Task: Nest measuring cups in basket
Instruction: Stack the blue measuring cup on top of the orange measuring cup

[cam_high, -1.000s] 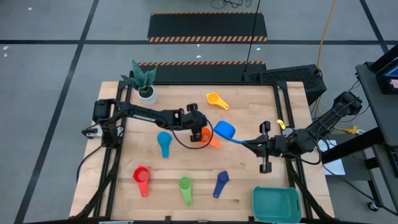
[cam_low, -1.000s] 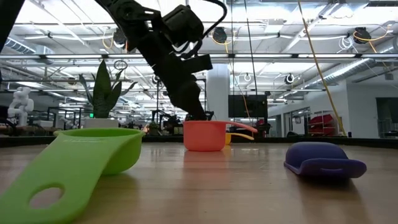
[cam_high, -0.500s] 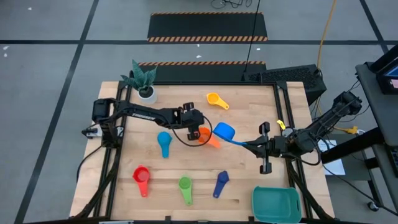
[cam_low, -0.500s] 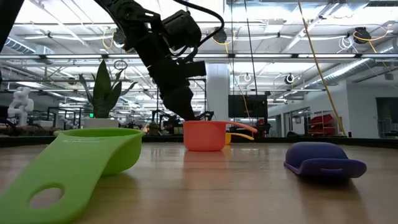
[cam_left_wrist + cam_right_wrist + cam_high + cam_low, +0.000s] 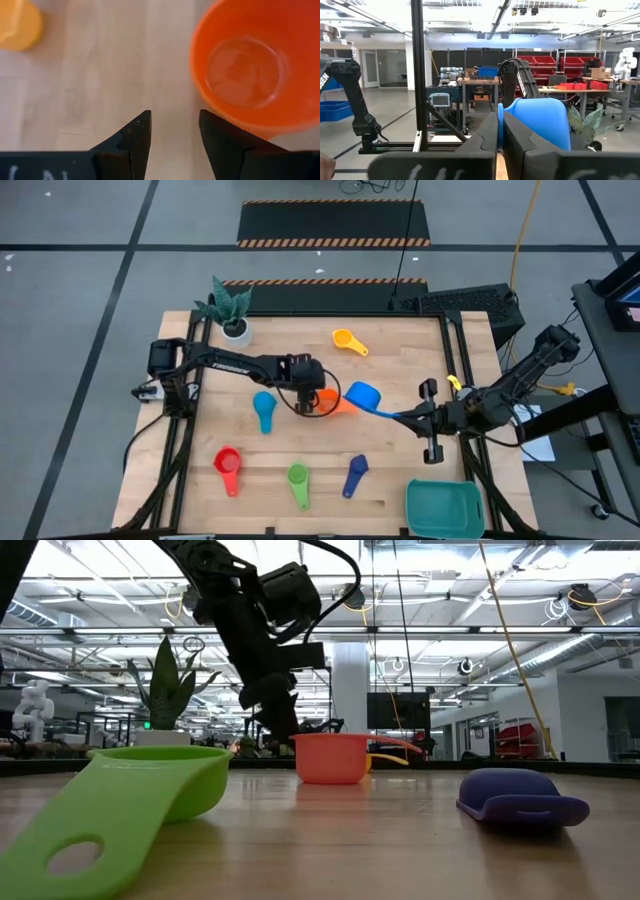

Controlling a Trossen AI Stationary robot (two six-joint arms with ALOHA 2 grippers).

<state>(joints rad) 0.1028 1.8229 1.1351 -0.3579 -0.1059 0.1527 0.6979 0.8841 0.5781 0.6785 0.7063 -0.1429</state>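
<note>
A: From above, where do the hands sit?
B: The left hand [image 5: 312, 402] hovers mid-tabletop [image 5: 400, 470], just beside the orange cup [image 5: 334, 401], which lies at its 3 o'clock. The right hand [image 5: 412, 416] pinches the handle of a light blue cup [image 5: 361, 391], whose bowl is held well above the table.

A: What else is around?
B: The basket [image 5: 444, 507] sits at 5 o'clock on the tabletop. The yellow cup [image 5: 345, 340] is at 12, the potted plant [image 5: 230, 311] at 10. A second light blue cup [image 5: 264, 409] lies left of centre; the red cup [image 5: 228, 466], green cup [image 5: 297, 481] and dark blue cup [image 5: 354, 474] line the near edge.

A: And level with the tabletop?
B: The green cup [image 5: 125, 800] fills the foreground at 8 o'clock, the dark blue cup [image 5: 520, 798] at 4. The orange cup [image 5: 330, 757] stands behind, with the left arm coming down beside it.

A: The left wrist?
B: Its fingers [image 5: 132, 145] are spread over bare wood; the orange cup [image 5: 250, 70] lies outside the gap, and the yellow cup [image 5: 17, 25] is at the corner.

A: The right wrist?
B: Its fingers [image 5: 485, 145] are pressed onto the light blue cup [image 5: 540, 122], which blocks only a small part of the room beyond.
</note>
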